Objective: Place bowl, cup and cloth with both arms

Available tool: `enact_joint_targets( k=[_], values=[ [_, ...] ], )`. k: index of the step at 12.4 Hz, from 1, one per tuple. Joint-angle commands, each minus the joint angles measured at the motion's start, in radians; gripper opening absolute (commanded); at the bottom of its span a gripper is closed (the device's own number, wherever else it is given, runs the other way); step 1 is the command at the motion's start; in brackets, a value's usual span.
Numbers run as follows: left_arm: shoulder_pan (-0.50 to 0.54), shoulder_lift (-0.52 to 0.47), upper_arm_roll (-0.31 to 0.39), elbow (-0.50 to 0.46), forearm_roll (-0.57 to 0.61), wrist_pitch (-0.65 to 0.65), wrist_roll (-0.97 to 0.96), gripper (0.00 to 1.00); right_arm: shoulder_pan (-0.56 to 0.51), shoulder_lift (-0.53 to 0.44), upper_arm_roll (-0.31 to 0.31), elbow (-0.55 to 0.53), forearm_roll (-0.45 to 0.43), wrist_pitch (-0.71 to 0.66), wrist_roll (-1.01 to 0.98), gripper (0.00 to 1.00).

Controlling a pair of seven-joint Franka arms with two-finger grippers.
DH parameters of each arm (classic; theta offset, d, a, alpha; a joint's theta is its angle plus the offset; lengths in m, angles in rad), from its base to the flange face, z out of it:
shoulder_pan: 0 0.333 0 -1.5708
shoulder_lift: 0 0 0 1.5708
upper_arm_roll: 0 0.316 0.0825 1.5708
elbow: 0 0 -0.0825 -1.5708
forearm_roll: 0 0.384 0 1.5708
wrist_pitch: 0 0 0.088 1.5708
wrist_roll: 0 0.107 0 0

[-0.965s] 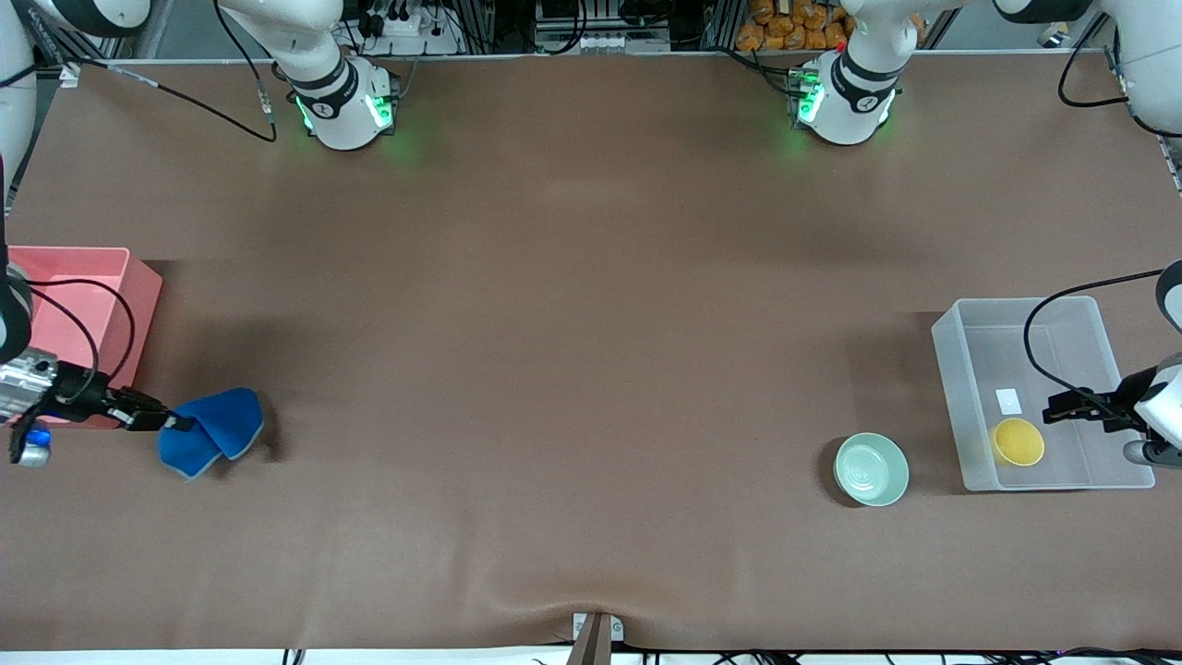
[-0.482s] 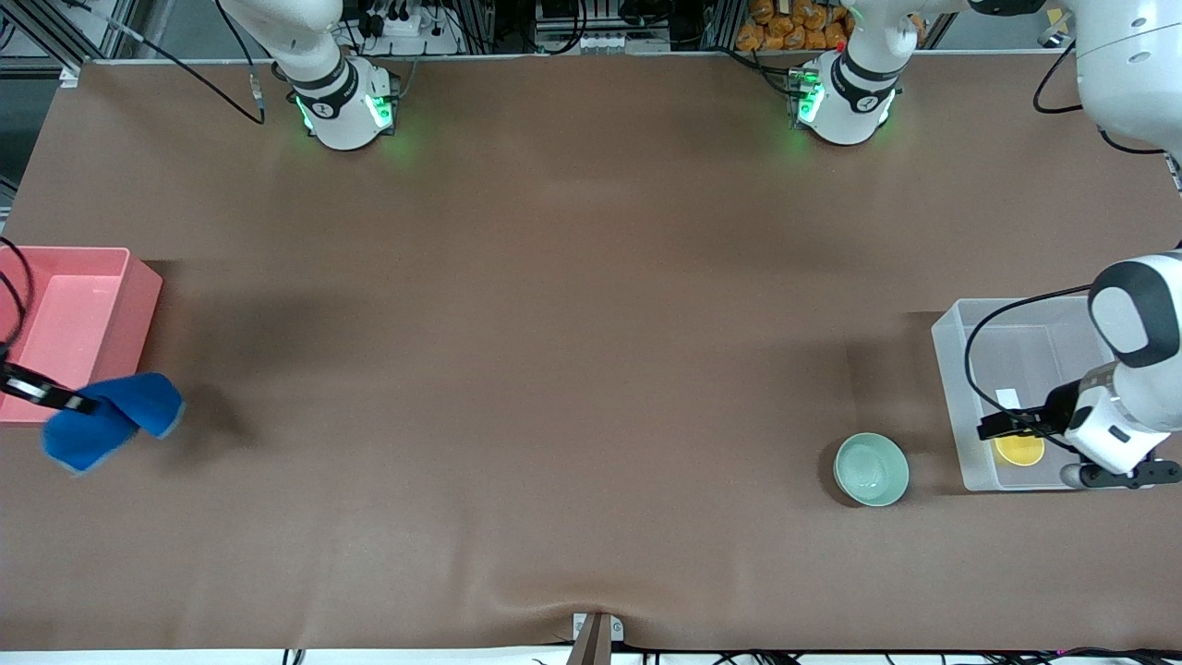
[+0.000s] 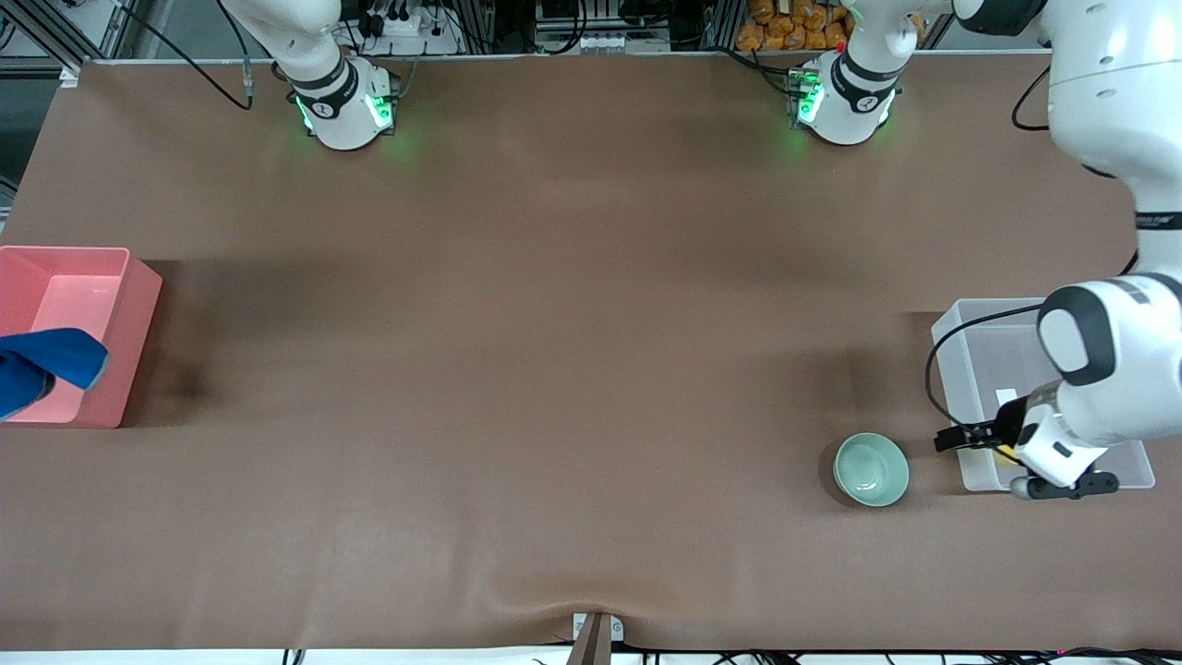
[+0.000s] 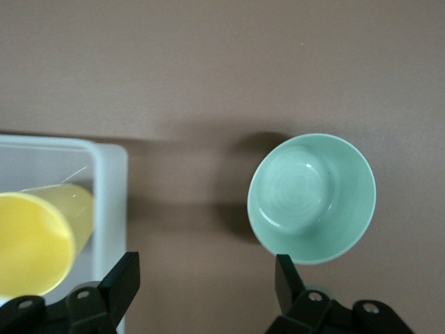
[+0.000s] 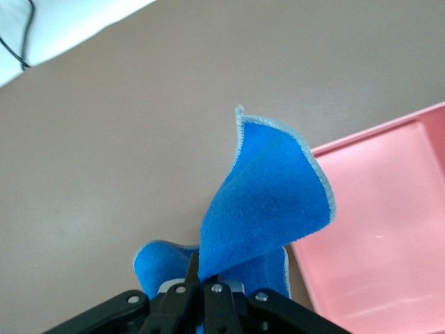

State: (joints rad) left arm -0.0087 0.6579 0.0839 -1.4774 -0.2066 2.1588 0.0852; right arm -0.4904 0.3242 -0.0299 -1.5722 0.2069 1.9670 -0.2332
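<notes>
Cloth (image 3: 42, 368) hangs pinched in the right hand (image 5: 201, 278), over the pink bin (image 3: 129, 305). Left hand (image 4: 205, 278) is spread wide over the surface (image 3: 554, 369), between the bowl (image 3: 871, 469) and the clear bin (image 3: 951, 356) holding the cup (image 4: 35, 243).

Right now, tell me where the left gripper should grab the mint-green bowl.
Pinch the rim wall of the mint-green bowl, coming straight down from above. It stands upright and open, too wide to span. The open left gripper hangs between it and the clear bin, so take the rim on that side.
</notes>
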Motion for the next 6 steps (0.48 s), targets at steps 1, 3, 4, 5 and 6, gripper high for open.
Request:
enact_joint_targets(
  k=[1, 3, 4, 5, 6],
  values=[
    [-0.013, 0.035, 0.004, 0.0, -0.019, 0.085, -0.012, 0.85, -0.01, -0.011, 0.018, -0.026, -0.127, 0.01, -0.04, 0.0],
    [-0.022, 0.055, 0.004, 0.005, -0.017, 0.115, -0.028, 0.81, -0.004, -0.001, 0.019, -0.032, -0.237, 0.088, -0.064, 0.0],
    [-0.034, 0.06, 0.004, 0.006, -0.017, 0.115, -0.033, 0.8, -0.002, 0.001, 0.019, -0.038, -0.26, 0.093, -0.081, 0.0],
    [-0.042, 0.072, 0.005, 0.009, -0.01, 0.116, -0.065, 0.78, -0.005, 0.001, 0.019, -0.051, -0.264, 0.086, -0.103, 0.0],
    [-0.06, 0.087, 0.005, 0.011, -0.005, 0.137, -0.102, 0.75, -0.019, 0.001, 0.018, -0.067, -0.264, 0.089, -0.142, 0.0]
  ],
)
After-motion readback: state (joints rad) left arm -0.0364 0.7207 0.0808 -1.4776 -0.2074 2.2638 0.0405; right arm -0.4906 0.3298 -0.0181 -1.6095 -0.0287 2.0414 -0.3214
